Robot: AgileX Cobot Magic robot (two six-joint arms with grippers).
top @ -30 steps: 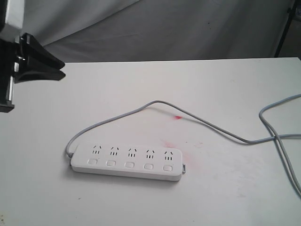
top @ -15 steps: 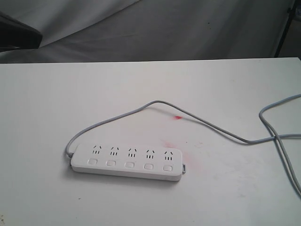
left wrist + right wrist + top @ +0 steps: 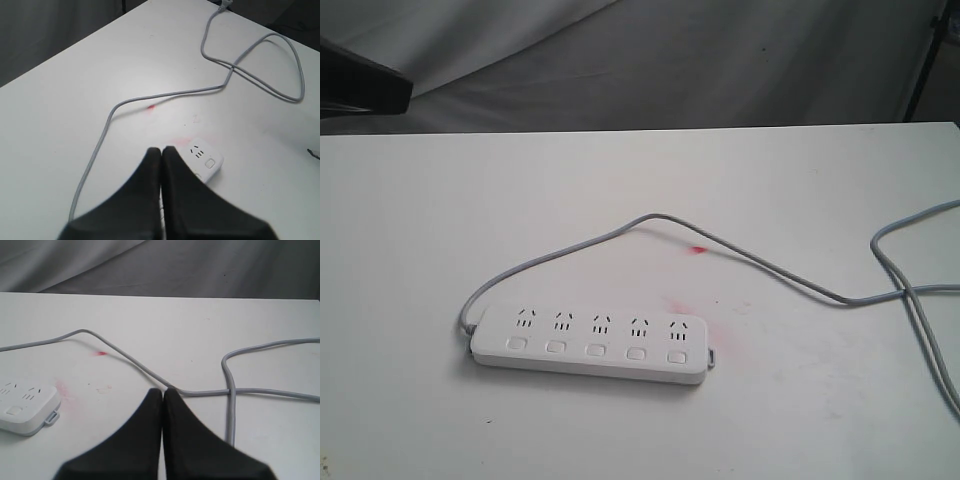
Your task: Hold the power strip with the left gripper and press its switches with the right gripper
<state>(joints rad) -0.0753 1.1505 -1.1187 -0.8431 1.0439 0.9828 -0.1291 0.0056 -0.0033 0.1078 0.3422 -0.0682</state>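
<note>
The white power strip (image 3: 590,342) lies flat on the white table (image 3: 620,190), left of centre and near the front. Its switches (image 3: 595,350) form one row along its near side. A grey cord (image 3: 760,265) leaves its left end and loops away to the right. My left gripper (image 3: 161,149) is shut and empty, hovering above the table with one end of the power strip (image 3: 206,159) showing just past its fingertips. My right gripper (image 3: 163,390) is also shut and empty, above the cord (image 3: 227,390), with the power strip (image 3: 25,407) off to one side.
A dark part of the left arm (image 3: 360,90) shows at the exterior view's top left edge. A red spot (image 3: 698,249) and a pink smear (image 3: 685,310) mark the table. Cord loops (image 3: 920,300) lie at the right edge. Grey cloth (image 3: 670,60) hangs behind.
The left gripper has moved up towards the upper left of the exterior view, and its fingers have come fully together. The power strip and cord have not moved.
</note>
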